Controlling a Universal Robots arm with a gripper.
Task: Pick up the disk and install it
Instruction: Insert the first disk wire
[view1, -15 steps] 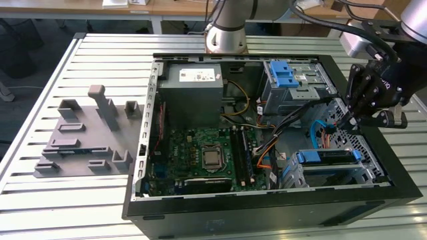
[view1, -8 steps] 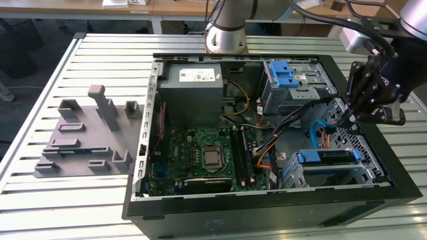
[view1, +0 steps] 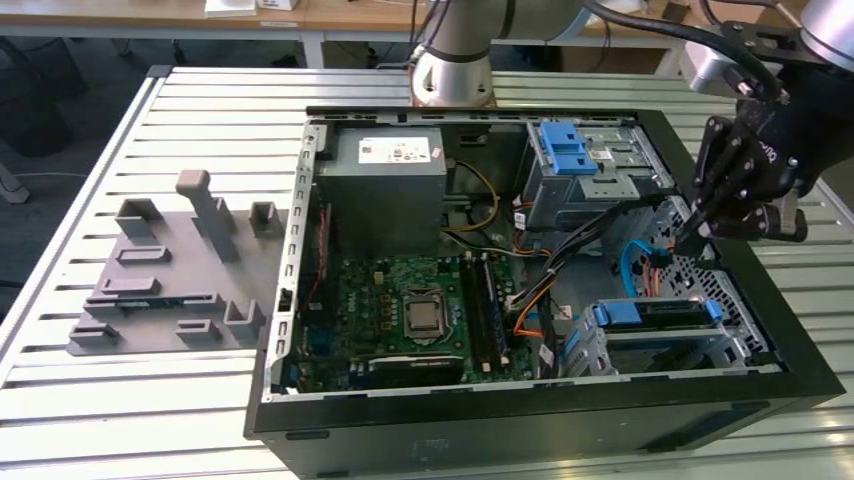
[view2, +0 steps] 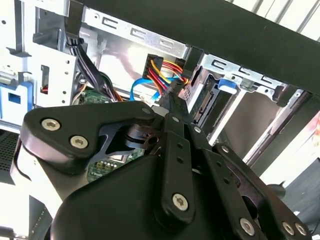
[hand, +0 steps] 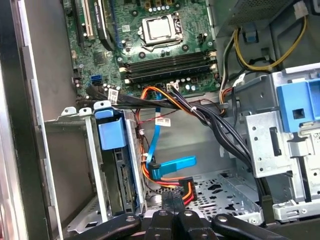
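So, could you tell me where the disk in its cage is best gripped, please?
By its blue bracket end, from the case's open side, I think: the disk stands on edge in the cage, whose walls cover its faces, leaving that end exposed.

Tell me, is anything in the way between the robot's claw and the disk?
Yes, loose cables. In the first wrist view the disk sits upright in its metal cage. The gripper is beside it, and a blue cable and red-and-yellow wires lie in the gap between them.
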